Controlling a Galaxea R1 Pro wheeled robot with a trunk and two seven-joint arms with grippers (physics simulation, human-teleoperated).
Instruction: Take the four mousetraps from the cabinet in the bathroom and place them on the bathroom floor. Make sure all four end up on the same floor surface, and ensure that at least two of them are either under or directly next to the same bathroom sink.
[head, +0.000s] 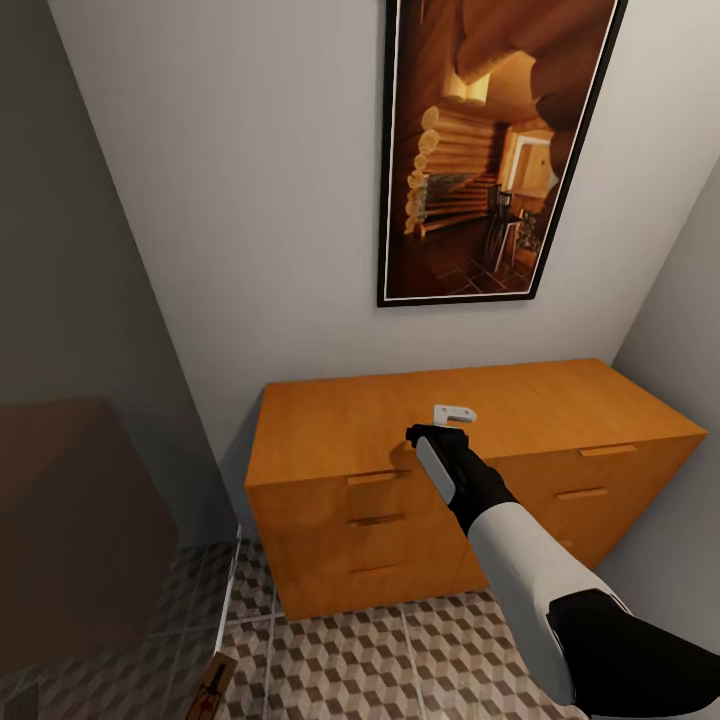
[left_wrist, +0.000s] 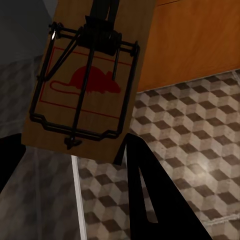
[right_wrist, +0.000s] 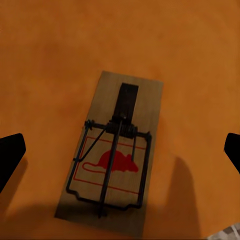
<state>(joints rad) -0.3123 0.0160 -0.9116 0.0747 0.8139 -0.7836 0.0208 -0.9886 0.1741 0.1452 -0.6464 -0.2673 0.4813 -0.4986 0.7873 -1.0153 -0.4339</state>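
From the head, the right hand (head: 437, 437) hovers over the orange-brown cabinet (head: 340, 430) beneath a framed picture (head: 490, 150); the left wrist shows a red-marked mousetrap (left_wrist: 85, 80) clamped in the left hand above the cube-patterned bathroom floor (left_wrist: 200, 130); the right wrist shows another mousetrap (right_wrist: 115, 155) flat on the cabinet top between wide-apart fingers (right_wrist: 10, 155).

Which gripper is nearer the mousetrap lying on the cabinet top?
Right. The right gripper hovers open directly above that mousetrap on the cabinet; the left gripper holds another mousetrap low over the bathroom floor.
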